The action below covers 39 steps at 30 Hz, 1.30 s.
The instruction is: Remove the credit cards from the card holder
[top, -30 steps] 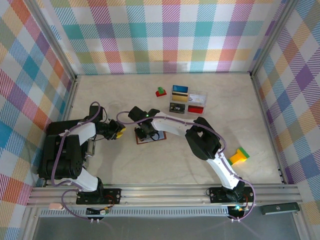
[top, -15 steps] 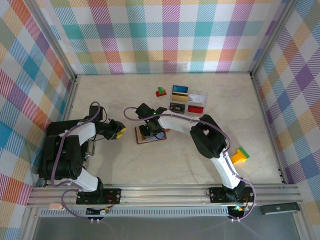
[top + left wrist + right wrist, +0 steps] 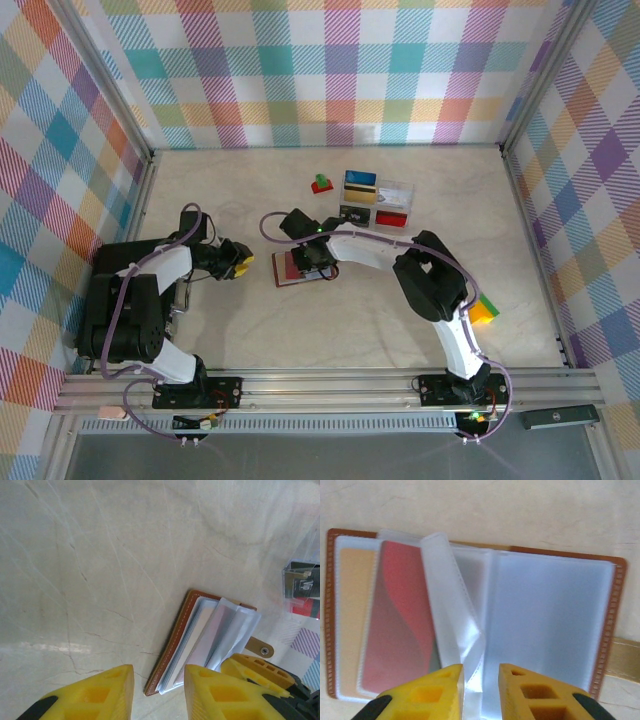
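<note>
**Right hand** [image 3: 477, 672]: fingers narrowly parted, straddling the free edge of a clear sleeve [image 3: 451, 605] without visibly pinching it. Beyond it, the card holder [image 3: 615, 630] lies open on the desk [image 3: 470, 510]. The credit cards [image 3: 400, 630], one red and one pale orange, sit sleeved in its 9 o'clock half. **Left hand** [image 3: 159, 682]: narrowly parted, empty, at the holder's 9 o'clock seen from above. Advised: turn the leaf aside, then catch a card's edge rather than plastic.

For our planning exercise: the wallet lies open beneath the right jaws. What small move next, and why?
Probably close the right gripper on the clear sleeve between its jaws and lift it: a red card sits pocketed beside it in the wallet.
</note>
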{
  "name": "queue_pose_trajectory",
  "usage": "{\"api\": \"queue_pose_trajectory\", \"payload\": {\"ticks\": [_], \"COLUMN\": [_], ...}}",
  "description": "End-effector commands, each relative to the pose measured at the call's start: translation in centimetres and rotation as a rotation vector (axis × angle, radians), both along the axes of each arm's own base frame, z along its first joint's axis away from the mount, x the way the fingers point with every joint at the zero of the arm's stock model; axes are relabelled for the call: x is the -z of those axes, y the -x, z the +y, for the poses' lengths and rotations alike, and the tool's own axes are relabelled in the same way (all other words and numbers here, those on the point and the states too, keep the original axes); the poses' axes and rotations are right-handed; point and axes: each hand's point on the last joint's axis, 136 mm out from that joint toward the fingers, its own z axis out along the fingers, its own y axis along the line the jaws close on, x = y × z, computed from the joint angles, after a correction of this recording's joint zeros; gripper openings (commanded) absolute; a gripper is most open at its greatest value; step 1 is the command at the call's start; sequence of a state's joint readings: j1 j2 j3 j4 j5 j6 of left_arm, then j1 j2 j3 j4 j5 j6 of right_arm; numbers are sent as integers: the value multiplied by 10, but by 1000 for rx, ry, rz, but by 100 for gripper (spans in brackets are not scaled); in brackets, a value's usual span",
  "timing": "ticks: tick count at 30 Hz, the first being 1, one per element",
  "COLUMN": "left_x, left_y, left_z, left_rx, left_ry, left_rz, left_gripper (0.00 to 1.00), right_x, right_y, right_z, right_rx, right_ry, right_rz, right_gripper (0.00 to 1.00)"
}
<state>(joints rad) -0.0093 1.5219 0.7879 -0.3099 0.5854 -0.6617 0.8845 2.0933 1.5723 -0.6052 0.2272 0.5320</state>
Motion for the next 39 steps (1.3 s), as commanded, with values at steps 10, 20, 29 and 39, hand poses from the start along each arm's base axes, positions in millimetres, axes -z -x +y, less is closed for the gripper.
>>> {"api": "queue_pose_trajectory", "payload": {"ticks": [10,20,29,39], "left_x": [-11,-4,4,14], "left_y": [-5,-16,-26,-32], "left_z": [-58,-77,-83,-90], "left_rx": [139,180,194,206], "left_ry": [29,9,0,15], "left_rz": [-19,-7,5,14], "left_gripper": [33,24,19,14], "right_x": [-29,-46,-16,-3], "right_y": [-16,-4,-19,-23], "right_z": [-52,12,11,17], "right_rx": [213,16,71,49], "right_ry": [-22,-435,-452,-500], "right_rz": [-72,126,231,293], "right_gripper": [30,26,17,14]}}
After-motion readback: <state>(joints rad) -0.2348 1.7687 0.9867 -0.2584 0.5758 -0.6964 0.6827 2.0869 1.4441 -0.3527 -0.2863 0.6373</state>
